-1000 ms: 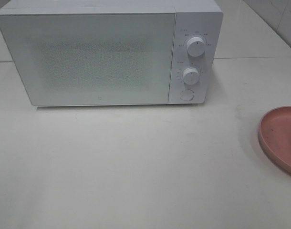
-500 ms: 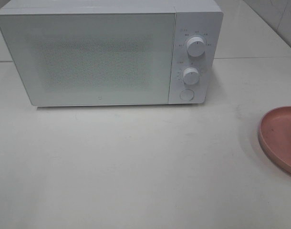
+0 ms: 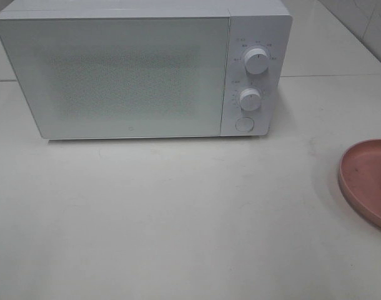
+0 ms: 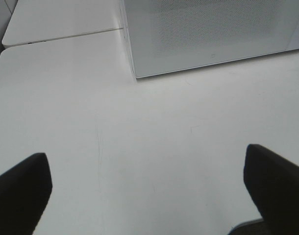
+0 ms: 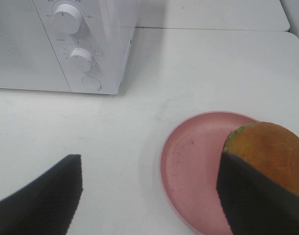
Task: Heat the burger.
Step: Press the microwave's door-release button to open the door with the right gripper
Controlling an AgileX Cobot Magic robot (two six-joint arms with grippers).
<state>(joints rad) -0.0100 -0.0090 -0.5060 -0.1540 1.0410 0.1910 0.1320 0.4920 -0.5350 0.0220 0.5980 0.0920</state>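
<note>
White tabletop (image 4: 90,98) was all the left gripper (image 4: 145,156) had beneath it. Its two dark fingers (image 4: 22,191) were spread wide with nothing between them, and it hung near the front left corner of the microwave (image 3: 115,75).

Moving rightward, the microwave's door (image 3: 122,78) was shut flat. At its right end sat the two dials (image 3: 257,62) and the round button (image 3: 244,124), none of them touched by either arm.

Further right, the right gripper (image 5: 149,161) hovered over the table in front of that control panel. Its fingers were parted too, and it gripped nothing. The pink plate (image 5: 188,171) lay just past it, cut off by the right edge of the high view.

And there was the burger (image 5: 272,156), sitting on the far part of that plate. Its golden bun and a rim of green lettuce peeked out from behind one right finger (image 5: 252,196). From where I stood it looked to lie outside the gap, past that finger rather than between the pair.

So the right arm was plainly the nearer one, and the left was well apart from the burger, with the whole microwave in between. The burger was round, so I saw no long axis to line up on. My reckoning was that the right gripper would need to shift toward the plate to straddle the bun, and that the door had yet to be opened.
</note>
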